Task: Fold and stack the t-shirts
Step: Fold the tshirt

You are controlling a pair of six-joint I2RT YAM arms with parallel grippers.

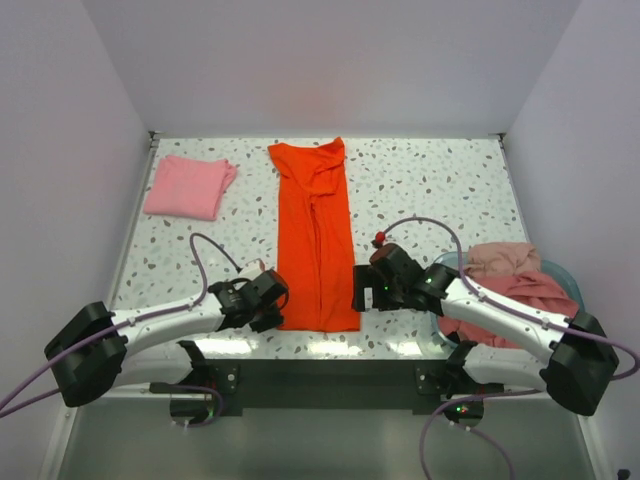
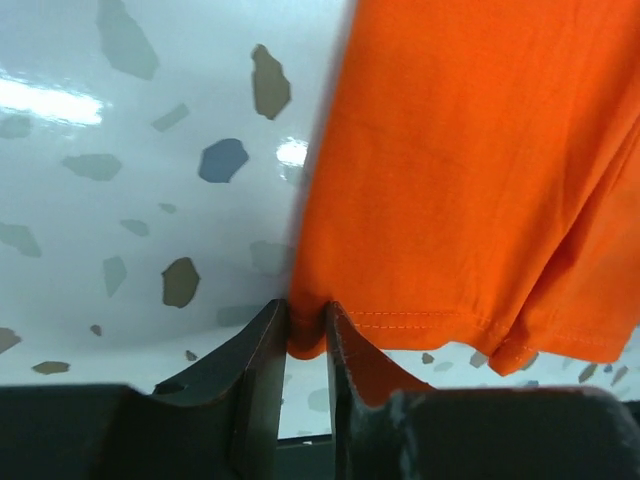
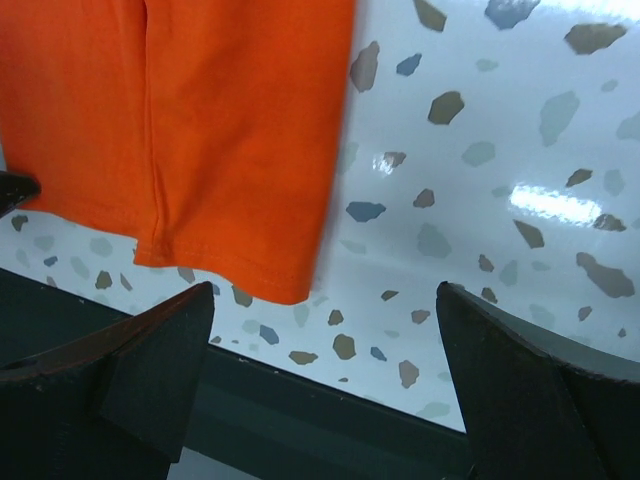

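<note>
Along the middle of the table (image 1: 430, 190) lies the orange-red t-shirt (image 1: 316, 240); left gripper (image 2: 305, 320) pinches its near corner, right gripper (image 3: 322, 300) gapes beside the other. A one-sided lift would likely skew the fold.

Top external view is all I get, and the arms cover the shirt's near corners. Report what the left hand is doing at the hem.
Observer: In the left wrist view the left hand has its fingers nearly together, pinching the near-left hem corner of the orange t-shirt.
Operator: Now the right hand.
Observer: The right hand is wide open; the near-right hem corner lies on the table between its fingers, gripped by neither.
Operator: Describe the cloth there.
Observer: A lengthwise crease runs up the middle of the shirt.
</note>
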